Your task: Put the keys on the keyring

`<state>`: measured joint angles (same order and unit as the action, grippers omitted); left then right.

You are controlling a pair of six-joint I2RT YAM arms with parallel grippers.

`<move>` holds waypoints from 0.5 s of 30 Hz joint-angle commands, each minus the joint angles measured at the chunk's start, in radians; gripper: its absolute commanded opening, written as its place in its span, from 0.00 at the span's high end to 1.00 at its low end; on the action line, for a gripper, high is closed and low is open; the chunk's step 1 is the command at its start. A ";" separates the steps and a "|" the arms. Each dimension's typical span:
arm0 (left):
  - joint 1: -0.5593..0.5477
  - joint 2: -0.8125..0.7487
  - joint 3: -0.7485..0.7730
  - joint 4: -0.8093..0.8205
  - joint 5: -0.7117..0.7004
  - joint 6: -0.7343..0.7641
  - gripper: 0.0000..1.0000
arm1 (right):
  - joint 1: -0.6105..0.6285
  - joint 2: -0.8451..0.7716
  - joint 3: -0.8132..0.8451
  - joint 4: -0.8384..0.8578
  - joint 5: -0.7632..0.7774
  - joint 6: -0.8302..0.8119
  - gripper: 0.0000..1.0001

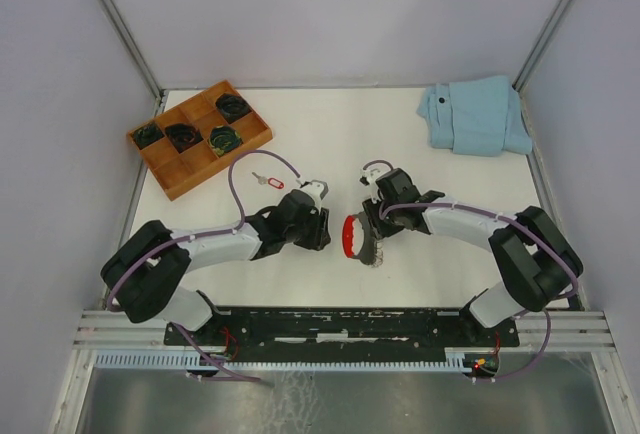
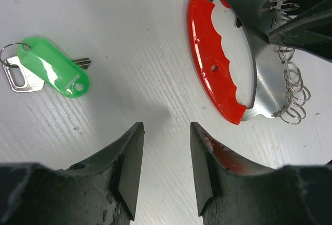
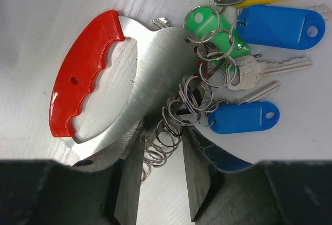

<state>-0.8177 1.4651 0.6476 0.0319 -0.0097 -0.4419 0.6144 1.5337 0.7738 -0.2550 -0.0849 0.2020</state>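
Two loose keys: the green-tag key (image 2: 52, 67) lies flat on the table (image 2: 129, 17), left of the left tool in its wrist view and well apart from the keyring. The red-tag key (image 1: 268, 181) lies farther away, near the wooden tray (image 1: 200, 139).
Keyring: the keyring (image 3: 155, 64) rests on the table near the middle, with its red band (image 2: 212, 64) to the left and its wire rings (image 2: 293, 95) and tagged keys to the right.
Left tool: the left tool (image 2: 166, 142) is released, its jaws apart over bare table with nothing between them.
Right tool: the right tool (image 3: 162, 152) is low over the keyring, with one finger on each side of the wire rings. I cannot tell whether it pinches them or only stands beside them.
Step in hand: probably the left tool must fetch the green-tag key while the right one steadies the keyring.
How to do it well: take the key by its thick plastic tag, across the narrow width, and come down straight. Leave its small split ring free, so that it can meet a wire ring.
Risk: a flat key may slide on the smooth table if only one finger touches it first.
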 commanded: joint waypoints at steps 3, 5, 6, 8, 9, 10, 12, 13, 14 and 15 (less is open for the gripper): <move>0.000 -0.046 -0.022 0.036 0.030 -0.016 0.51 | 0.008 0.012 0.050 0.029 0.042 -0.011 0.58; 0.000 -0.052 -0.029 0.037 0.032 -0.019 0.51 | 0.008 0.011 0.048 0.030 0.034 -0.006 0.60; 0.000 -0.053 -0.030 0.038 0.034 -0.020 0.51 | 0.011 0.008 0.048 0.025 0.031 -0.005 0.62; 0.000 -0.057 -0.032 0.036 0.034 -0.020 0.51 | 0.017 -0.001 0.052 0.011 0.033 -0.004 0.65; 0.001 -0.058 -0.033 0.036 0.034 -0.020 0.51 | 0.022 -0.011 0.055 0.001 0.035 -0.004 0.67; 0.000 -0.061 -0.032 0.032 0.034 -0.020 0.51 | 0.027 -0.019 0.056 -0.007 0.038 -0.003 0.69; 0.000 -0.065 -0.035 0.029 0.034 -0.019 0.51 | 0.038 -0.034 0.055 -0.019 0.051 -0.001 0.73; 0.000 -0.069 -0.036 0.029 0.035 -0.018 0.51 | 0.041 -0.037 0.053 -0.024 0.059 0.000 0.75; 0.000 -0.072 -0.037 0.028 0.035 -0.018 0.51 | 0.045 -0.041 0.052 -0.029 0.069 0.000 0.76; 0.000 -0.075 -0.039 0.029 0.036 -0.017 0.51 | 0.045 -0.043 0.052 -0.033 0.078 0.001 0.78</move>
<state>-0.8177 1.4330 0.6147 0.0322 0.0105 -0.4427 0.6468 1.5352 0.7876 -0.2741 -0.0494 0.2031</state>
